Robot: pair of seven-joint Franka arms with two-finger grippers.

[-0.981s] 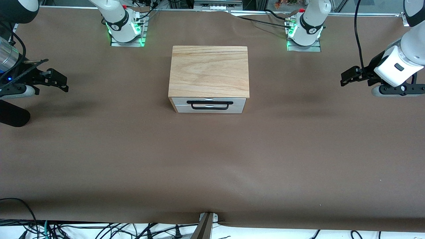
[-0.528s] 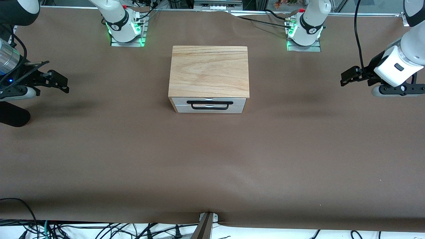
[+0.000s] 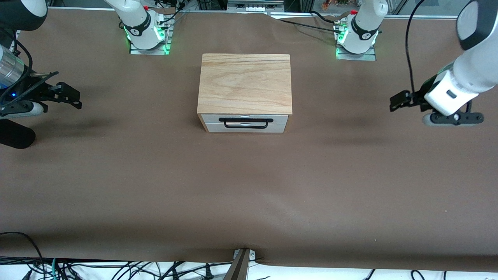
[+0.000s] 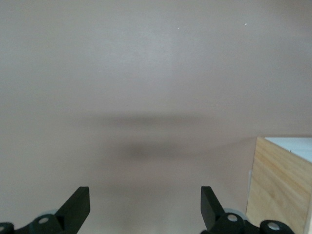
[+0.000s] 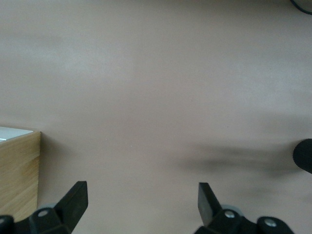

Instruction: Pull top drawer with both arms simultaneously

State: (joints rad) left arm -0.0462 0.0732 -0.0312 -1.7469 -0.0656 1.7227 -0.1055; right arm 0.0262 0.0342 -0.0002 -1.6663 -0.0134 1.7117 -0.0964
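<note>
The top drawer [image 3: 280, 118] is shut in the light oak cabinet [image 3: 245, 83] at the middle of the table; its white front and black bar handle [image 3: 245, 120] face the front camera. My left gripper [image 3: 395, 102] hangs open and empty above the table toward the left arm's end, well apart from the cabinet. My right gripper [image 3: 77, 99] hangs open and empty toward the right arm's end, also well apart. In the left wrist view the open gripper [image 4: 145, 202] shows a cabinet corner [image 4: 280, 190]. In the right wrist view the open gripper [image 5: 142, 200] shows a cabinet corner [image 5: 17, 170].
Brown paper covers the table [image 3: 249, 186]. The arm bases [image 3: 146, 33] [image 3: 356, 37] stand farther from the front camera than the cabinet. A black cylinder [image 3: 13, 134] sticks in at the right arm's end. Cables and a clamp [image 3: 241, 264] lie along the near edge.
My left gripper has moved toward the cabinet and a little lower in the front view. My right gripper has barely moved. The drawer stays shut.
</note>
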